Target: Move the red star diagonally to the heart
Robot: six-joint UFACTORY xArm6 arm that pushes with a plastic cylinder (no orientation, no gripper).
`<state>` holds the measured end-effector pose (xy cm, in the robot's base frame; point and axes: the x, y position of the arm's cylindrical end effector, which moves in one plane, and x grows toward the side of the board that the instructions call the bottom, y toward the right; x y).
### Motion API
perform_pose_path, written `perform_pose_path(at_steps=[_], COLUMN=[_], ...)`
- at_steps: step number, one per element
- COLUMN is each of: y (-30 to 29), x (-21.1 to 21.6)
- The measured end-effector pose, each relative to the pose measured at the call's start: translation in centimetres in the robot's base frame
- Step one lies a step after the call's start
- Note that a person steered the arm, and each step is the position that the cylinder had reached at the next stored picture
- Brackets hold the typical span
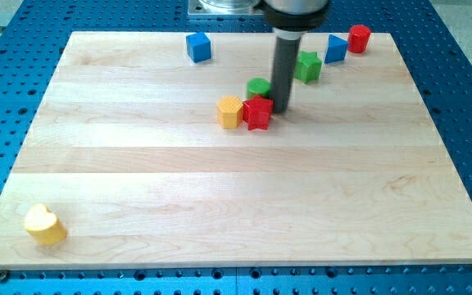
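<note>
The red star [257, 112] lies on the wooden board [236, 188] a little above its middle. My tip [282, 108] stands just to the view's right of the star, touching or almost touching it. The yellow heart [44, 224] lies far off at the board's bottom left corner. A yellow hexagon block [230, 111] sits against the star's left side. A green round block [258, 87] sits just above the star, left of the rod.
A green star [307, 65] lies right of the rod. A blue cube [198, 47] stands near the top edge. A blue block [336, 48] and a red cylinder [359, 38] stand at the top right. The blue perforated table [465, 74] surrounds the board.
</note>
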<state>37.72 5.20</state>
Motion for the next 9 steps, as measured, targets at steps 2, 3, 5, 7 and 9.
perform_pose_path(at_steps=[2,3,5,7,9], y=[2.6,-3.3,1.1,-10.7,-7.1], x=[4.3,5.5,1.2,4.5,10.0])
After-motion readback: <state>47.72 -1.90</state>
